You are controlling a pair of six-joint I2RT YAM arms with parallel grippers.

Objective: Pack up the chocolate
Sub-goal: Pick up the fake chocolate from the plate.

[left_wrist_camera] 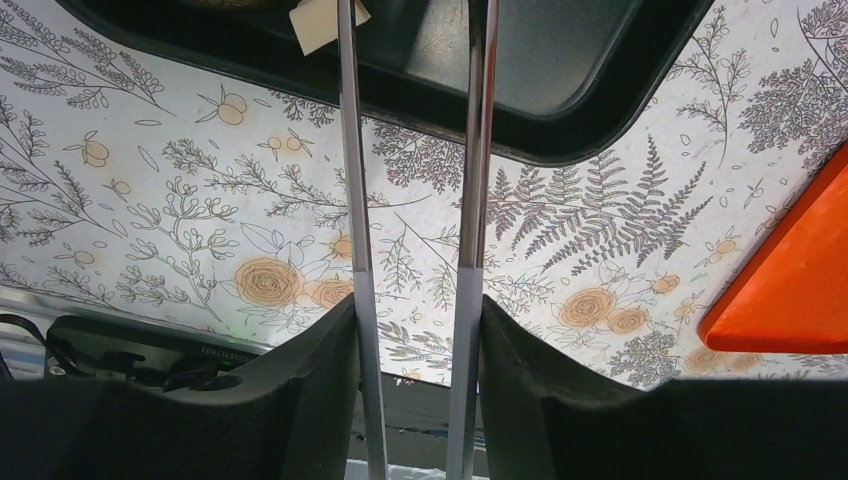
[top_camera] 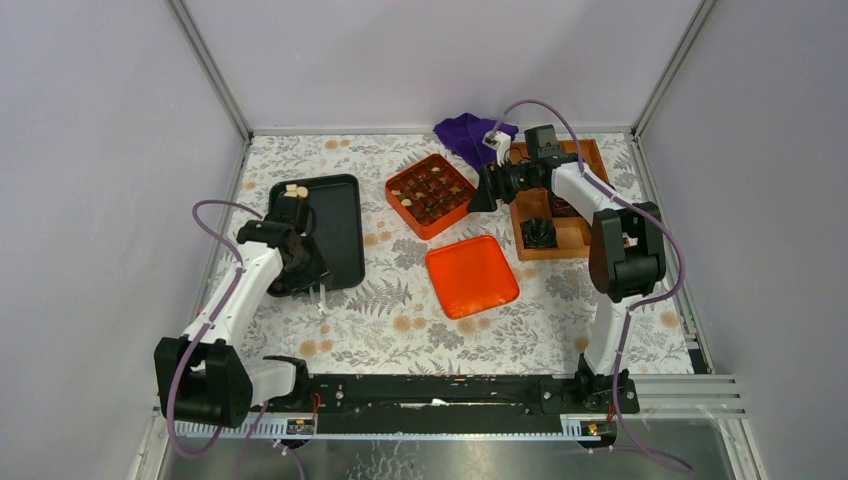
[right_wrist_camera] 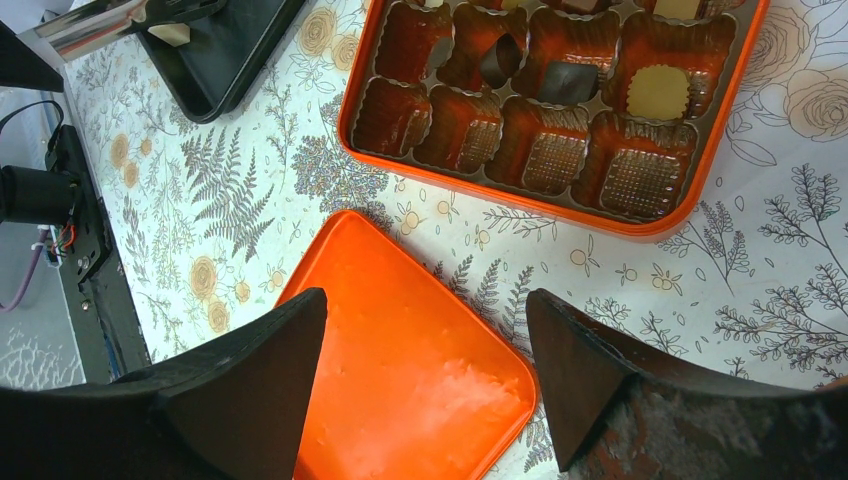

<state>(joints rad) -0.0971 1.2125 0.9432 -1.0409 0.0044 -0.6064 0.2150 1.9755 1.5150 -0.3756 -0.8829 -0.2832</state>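
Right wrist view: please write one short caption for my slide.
Open right claw above the orange lid, beside the orange chocolate box whose nearest tray cells are empty.

Pale grey walls enclose a floral-patterned table.

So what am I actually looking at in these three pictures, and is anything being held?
Two robot arms stand at the near edge of a flowered table. The wide picture is taken from above and behind them. The other two come from cameras on the wrists, looking out past each arm's own fingers.

On the table are a black tray holding a few chocolates, an orange box with moulded cups, some filled, its orange lid, a wooden tray and a purple cloth.

The left gripper, fitted with long metal tongs, sits over the black tray; whether it grips anything is hidden. The right gripper is open and empty.
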